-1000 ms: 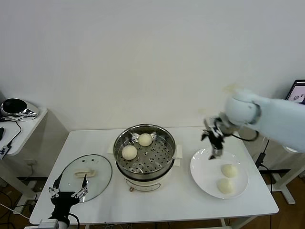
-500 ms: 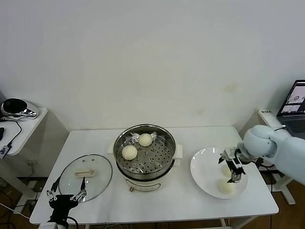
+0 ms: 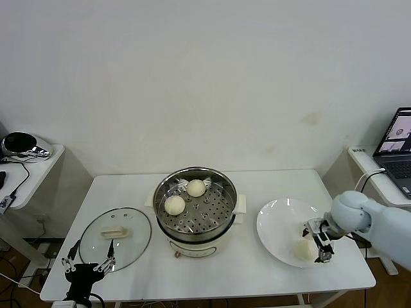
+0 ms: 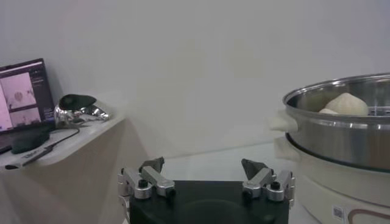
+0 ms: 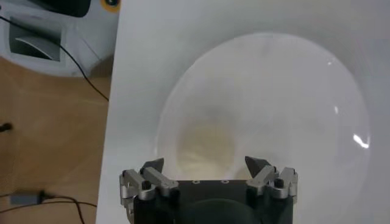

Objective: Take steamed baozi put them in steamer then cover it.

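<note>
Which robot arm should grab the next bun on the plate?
The right. Its open right gripper hangs right over a bun on the white plate. The left gripper waits open, far off by the glass lid.

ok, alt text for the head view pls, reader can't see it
The right gripper hangs open over a baozi on the white plate at the table's right side. Mid-table, the uncovered steamer holds two baozi. The glass cover lies flat on its left, with the open left gripper parked near the front edge.
</note>
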